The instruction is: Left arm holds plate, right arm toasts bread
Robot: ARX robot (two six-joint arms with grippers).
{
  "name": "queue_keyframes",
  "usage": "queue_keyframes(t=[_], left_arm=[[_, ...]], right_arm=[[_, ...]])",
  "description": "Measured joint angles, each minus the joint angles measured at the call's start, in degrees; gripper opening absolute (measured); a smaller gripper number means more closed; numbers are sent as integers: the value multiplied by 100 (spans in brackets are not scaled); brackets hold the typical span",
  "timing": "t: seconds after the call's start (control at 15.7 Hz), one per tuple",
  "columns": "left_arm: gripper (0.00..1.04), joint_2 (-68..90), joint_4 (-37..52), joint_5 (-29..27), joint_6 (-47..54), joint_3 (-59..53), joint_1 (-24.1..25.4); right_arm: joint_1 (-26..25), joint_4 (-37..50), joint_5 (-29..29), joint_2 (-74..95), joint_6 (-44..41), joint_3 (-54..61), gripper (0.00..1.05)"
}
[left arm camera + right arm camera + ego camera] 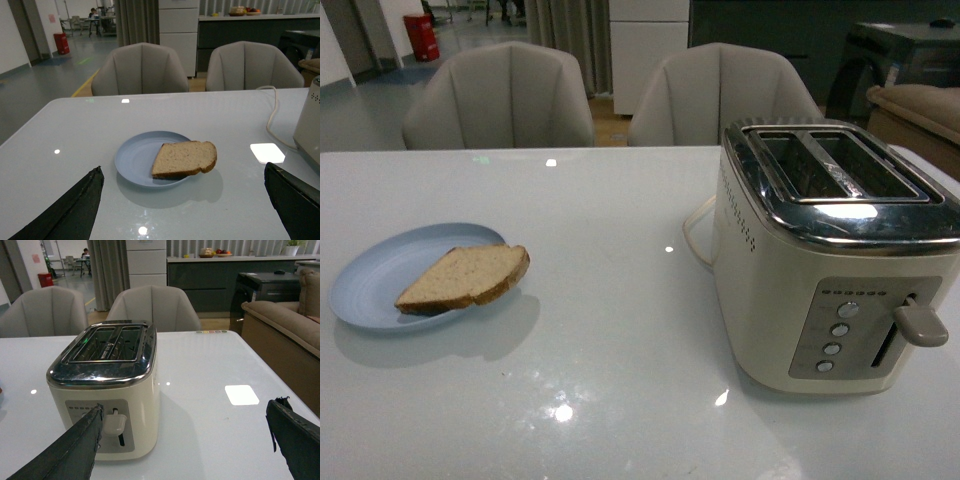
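A pale blue plate lies on the white table at the left. A half-slice of brown bread lies on it, its rounded end overhanging the rim toward the toaster. Plate and bread also show in the left wrist view, ahead of my open, empty left gripper, whose black fingers are wide apart. My right gripper is open and empty, its left finger in front of the toaster's lever. Neither arm shows in the front view.
A cream two-slot toaster with chrome top and empty slots stands at the right, lever up, also in the right wrist view. Its cord runs behind. Two grey chairs stand at the table's far edge.
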State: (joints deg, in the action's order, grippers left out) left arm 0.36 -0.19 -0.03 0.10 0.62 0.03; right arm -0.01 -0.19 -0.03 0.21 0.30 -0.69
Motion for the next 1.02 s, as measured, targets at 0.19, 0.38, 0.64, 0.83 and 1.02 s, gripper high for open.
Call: queue_keyframes(t=[0.19,0.38,0.64,0.83,1.02], left_arm=[[98,0,0,0,0,0,0],[98,0,0,0,0,0,0],[98,0,0,0,0,0,0],[98,0,0,0,0,0,0],[98,0,0,0,0,0,0]], right_arm=[[0,0,2,0,2,0,98],[0,0,0,0,2,0,98],[0,2,0,0,2,0,98],[0,0,0,0,2,0,98],[0,2,0,0,2,0,98]])
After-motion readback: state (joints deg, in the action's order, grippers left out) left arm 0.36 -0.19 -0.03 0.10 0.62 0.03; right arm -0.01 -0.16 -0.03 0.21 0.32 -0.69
